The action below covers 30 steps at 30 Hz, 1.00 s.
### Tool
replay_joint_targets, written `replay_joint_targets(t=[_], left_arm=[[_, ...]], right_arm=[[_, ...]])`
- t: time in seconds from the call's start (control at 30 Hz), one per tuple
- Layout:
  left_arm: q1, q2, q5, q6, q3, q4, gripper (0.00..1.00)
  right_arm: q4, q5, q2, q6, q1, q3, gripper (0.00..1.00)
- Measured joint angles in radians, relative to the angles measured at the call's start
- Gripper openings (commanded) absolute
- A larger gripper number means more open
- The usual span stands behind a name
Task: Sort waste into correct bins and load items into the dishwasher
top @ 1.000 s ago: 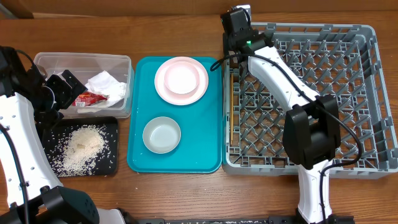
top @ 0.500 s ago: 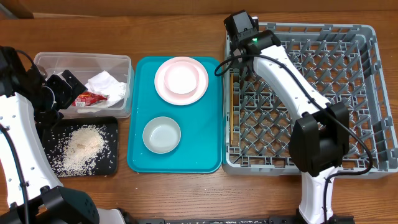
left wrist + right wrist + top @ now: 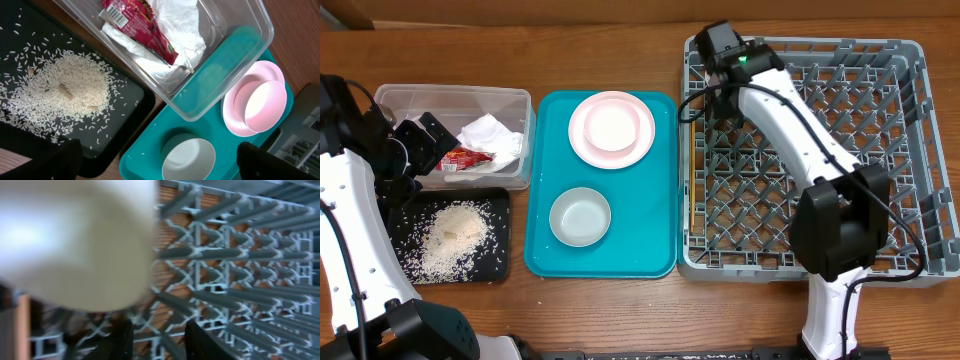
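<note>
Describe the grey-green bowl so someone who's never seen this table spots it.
Find the teal tray in the middle of the table, between the black tray and the grey dish rack. The grey-green bowl sits at its near end, alone and empty, unlike the pink bowl stacked on the pink plate at the far end.

Teal tray (image 3: pixel 660 180) bearing pale pink plate (image 3: pixel 590 158) and grey-green bowl (image 3: pixel 580 216); grey rack (image 3: pixel 880 130), lattice-patterned; black tray (image 3: pixel 498 203) speckled with whitish rice (image 3: pixel 450 235); clear tub (image 3: pixel 450 97) holding white napkin (image 3: pixel 492 135) and red wrapper (image 3: pixel 468 158); brown wood-grain table (image 3: pixel 620 320).
</note>
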State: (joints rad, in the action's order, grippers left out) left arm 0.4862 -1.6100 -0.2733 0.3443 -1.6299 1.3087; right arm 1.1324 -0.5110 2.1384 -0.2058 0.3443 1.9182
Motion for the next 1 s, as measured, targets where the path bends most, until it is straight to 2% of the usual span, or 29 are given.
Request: replay_joint_targets(t=[0.1,0.23,0.53,0.63,1.0], left_arm=[[0.000,0.000,0.000,0.000,0.000,0.000,1.00],[0.000,0.000,0.000,0.000,0.000,0.000,1.00],[0.000,0.000,0.000,0.000,0.000,0.000,1.00],[0.000,0.000,0.000,0.000,0.000,0.000,1.00],[0.000,0.000,0.000,0.000,0.000,0.000,1.00]], right_arm=[[0.009,0.006,0.000,0.000,-0.024,0.000,0.27],[0.032,0.105,-0.008,0.002,-0.045,0.000,0.04],[-0.033,0.372,-0.161,-0.003,-0.034,0.007,0.04],[-0.119,0.400,-0.172,-0.014,-0.036,0.007,0.04],[-0.199,0.420,-0.114,-0.029,-0.044,-0.031,0.04]])
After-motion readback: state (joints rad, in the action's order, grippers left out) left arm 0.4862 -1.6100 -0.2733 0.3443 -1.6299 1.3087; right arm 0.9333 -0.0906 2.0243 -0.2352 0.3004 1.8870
